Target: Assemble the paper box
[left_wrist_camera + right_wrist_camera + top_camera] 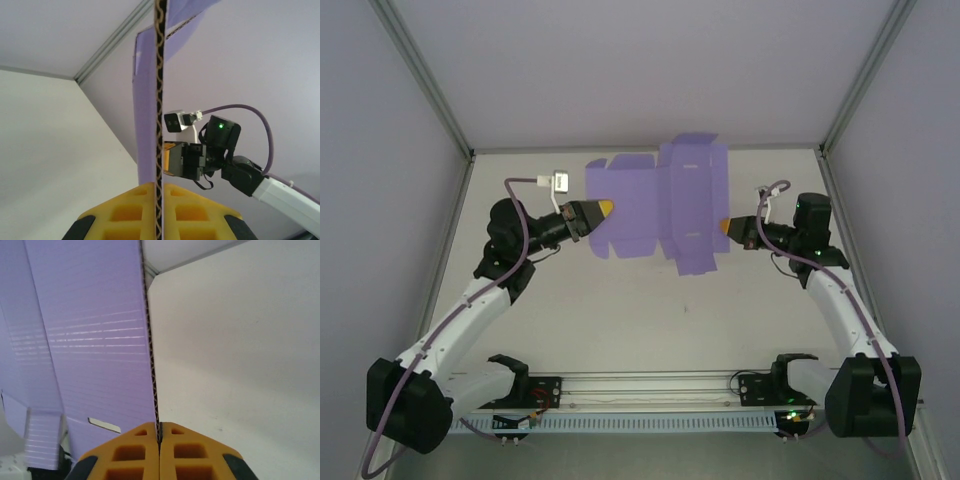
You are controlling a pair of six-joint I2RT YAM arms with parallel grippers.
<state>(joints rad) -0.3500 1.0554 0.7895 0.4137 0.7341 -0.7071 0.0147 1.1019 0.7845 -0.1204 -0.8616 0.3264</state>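
We see the left fingers [125,212] pinched shut on the left edge of the paper box [660,205], with the card running edge-on between the yellow pads. The right fingers [192,452] are clamped shut on its right edge. The box is an unfolded lavender flapped sheet spanning both arms over the far middle of the desk [640,310]. It is held clear of the desk.
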